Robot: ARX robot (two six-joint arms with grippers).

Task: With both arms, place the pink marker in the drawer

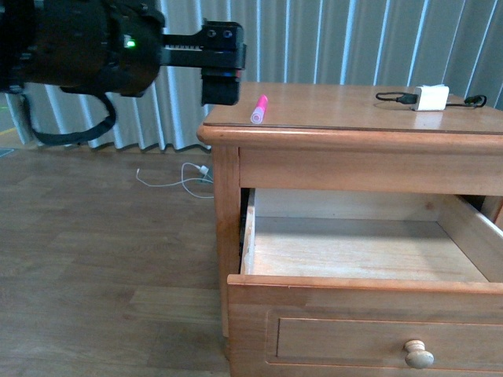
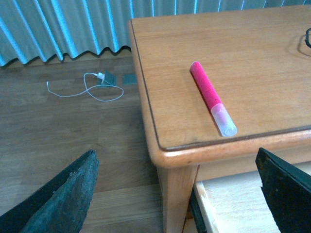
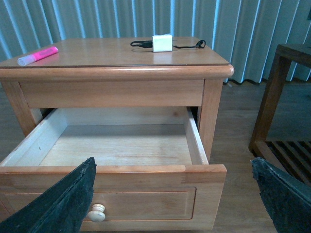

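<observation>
Smooth cylindrical pink marker (image 1: 259, 109) with paler cap lies on glossy wood nightstand top (image 1: 354, 110) near its left front corner, left gripper (image 2: 176, 153) spread wide, empty, right gripper (image 3: 172, 162) likewise facing pulled-out light-wood drawer (image 3: 146, 194), round knob (image 3: 97, 212).

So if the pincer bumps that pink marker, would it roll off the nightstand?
It probably would roll: the pink marker is a round cylinder lying on its side on the flat nightstand top, near the front edge. It looks rigid, so it should not bend when squeezed. It is small and slim, so likely light.
</observation>
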